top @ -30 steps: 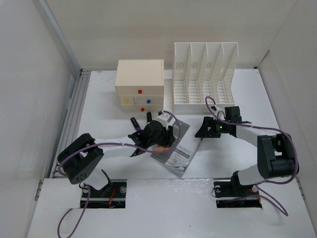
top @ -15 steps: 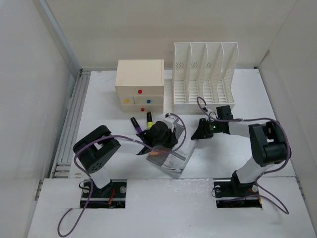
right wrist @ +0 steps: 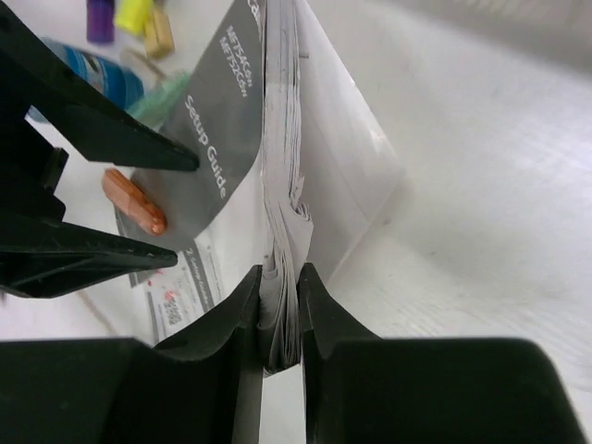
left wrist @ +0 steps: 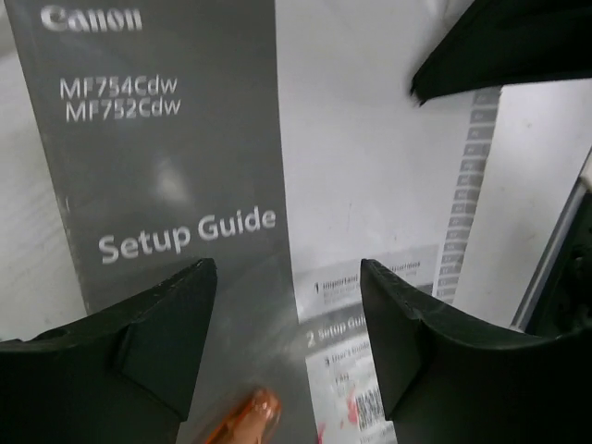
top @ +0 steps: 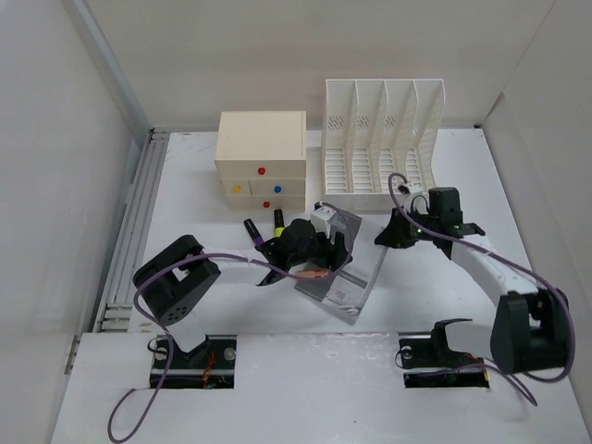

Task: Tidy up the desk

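Right claw (right wrist: 277, 282) has risen, lifting the pinched setup guide (right wrist: 215, 129).

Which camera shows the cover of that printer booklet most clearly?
The left wrist view: the booklet fills the picture and its cover words, Canon and Setup Guide, are readable. The right wrist view sees it mostly edge-on, pinched by the right gripper. The top view shows it small, partly under the left gripper.

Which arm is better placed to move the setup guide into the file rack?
Right: the right gripper pinches the setup guide by its edge, with the file rack just beyond it. The left gripper hangs open over the cover.
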Controlling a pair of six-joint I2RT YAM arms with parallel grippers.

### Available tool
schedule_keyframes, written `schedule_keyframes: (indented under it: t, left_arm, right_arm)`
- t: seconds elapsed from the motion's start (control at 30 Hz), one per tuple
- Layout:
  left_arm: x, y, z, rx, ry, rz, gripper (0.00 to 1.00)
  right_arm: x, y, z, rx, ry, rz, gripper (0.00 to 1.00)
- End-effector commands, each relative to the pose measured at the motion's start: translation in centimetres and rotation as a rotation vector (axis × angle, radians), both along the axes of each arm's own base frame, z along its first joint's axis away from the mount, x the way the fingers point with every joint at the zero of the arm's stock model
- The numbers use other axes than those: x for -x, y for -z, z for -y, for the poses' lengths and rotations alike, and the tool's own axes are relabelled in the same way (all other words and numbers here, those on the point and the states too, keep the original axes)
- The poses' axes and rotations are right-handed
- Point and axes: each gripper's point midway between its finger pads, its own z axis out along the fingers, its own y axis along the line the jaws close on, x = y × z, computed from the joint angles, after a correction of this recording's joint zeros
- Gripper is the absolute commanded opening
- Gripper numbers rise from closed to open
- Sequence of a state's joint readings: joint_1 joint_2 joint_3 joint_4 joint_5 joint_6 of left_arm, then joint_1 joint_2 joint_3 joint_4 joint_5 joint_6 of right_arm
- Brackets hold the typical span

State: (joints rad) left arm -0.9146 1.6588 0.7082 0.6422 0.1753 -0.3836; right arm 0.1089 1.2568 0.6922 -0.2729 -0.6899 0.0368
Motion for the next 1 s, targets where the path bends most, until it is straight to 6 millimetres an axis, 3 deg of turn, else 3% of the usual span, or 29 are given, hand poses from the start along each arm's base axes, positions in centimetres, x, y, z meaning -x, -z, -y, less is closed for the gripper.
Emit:
schedule_keyframes:
  t: [0.0,0.07,0.1,0.23,0.4,0.47,0.77,0.83,0.87,0.9,0.97]
  left_arm:
    - [-0.5,-1.0,-0.3,-0.009,-0.008,0.021,0.62]
    - [-0.8,-1.9,-0.4,0.009,-0.01,0.03,0.63]
    - [-1.2,-1.9,-0.7,0.009,-0.02,0.03,0.63]
    - [-1.5,-3.8,-1.5,0.018,-0.043,0.057,0.63]
    - [-1.8,-7.4,-2.6,0.055,-0.07,0.121,0.63]
    - [-1.6,-7.5,-3.0,0.035,-0.062,0.13,0.63]
    - [-1.3,-10.1,-3.4,0.065,-0.06,0.165,0.63]
    - [-1.1,-10.3,-3.4,0.067,-0.05,0.163,0.63]
    - [-1.0,-10.7,-3.4,0.076,-0.051,0.169,0.63]
    - [-1.0,-10.7,-3.4,0.08,-0.054,0.162,0.63]
    - [-0.6,-11.0,-3.6,0.089,-0.044,0.164,0.63]
  right_arm:
    - [-3.8,-9.1,1.1,0.061,0.017,0.374,0.0]
    - [-4.1,-10.1,1.7,0.096,0.029,0.383,0.0]
    - [-4.5,-12.1,1.4,0.108,0.015,0.433,0.0]
    - [-4.9,-16.7,1.2,0.145,0.01,0.529,0.0]
    - [-4.7,-23.4,1.1,0.188,0.064,0.716,0.0]
    - [-4.7,-25.5,1.7,0.2,0.106,0.761,0.0]
    - [-7.1,-33.0,5.4,0.257,0.382,0.946,0.0]
    - [-8.6,-34.3,6.8,0.285,0.485,0.974,0.0]
    - [-9.0,-34.0,7.3,0.302,0.51,0.962,0.0]
    - [-9.4,-35.2,7.7,0.299,0.547,0.992,0.0]
    - [-11.0,-35.1,8.2,0.339,0.578,0.992,0.0]
